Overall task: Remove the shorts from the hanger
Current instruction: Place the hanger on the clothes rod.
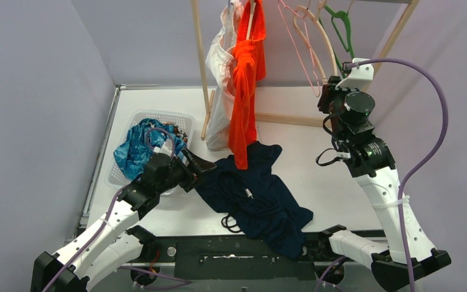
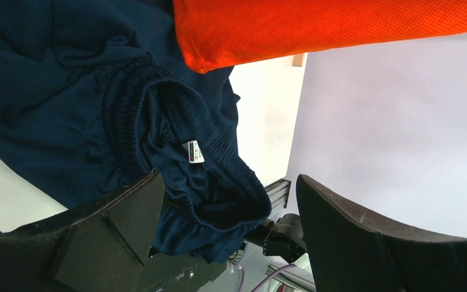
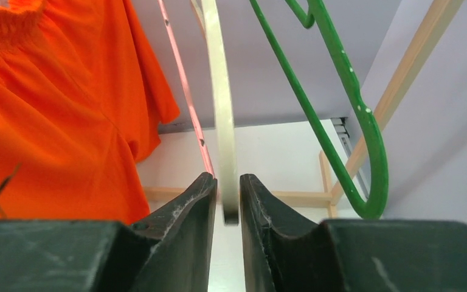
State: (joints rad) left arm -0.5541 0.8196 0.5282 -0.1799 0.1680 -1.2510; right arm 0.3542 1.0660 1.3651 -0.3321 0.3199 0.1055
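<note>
White shorts (image 1: 219, 79) and bright orange shorts (image 1: 246, 79) hang from the rack. Dark navy shorts (image 1: 261, 194) lie crumpled on the table, off any hanger. Teal-blue shorts (image 1: 135, 146) lie in the basket. The camouflage pair shows a little beside them. My left gripper (image 1: 199, 165) is open beside the navy shorts; in the left wrist view (image 2: 231, 201) their waistband (image 2: 219, 176) lies between the wide jaws. My right gripper (image 1: 326, 96) is raised at the rack, shut on the bare cream hanger (image 3: 219, 91).
A white laundry basket (image 1: 176, 117) stands at the left. A wooden rack post (image 1: 202, 67) rises behind it. A bare pink hanger (image 1: 301, 55) and a green hanger (image 1: 342, 27) hang beside the cream one. Grey walls close in on both sides.
</note>
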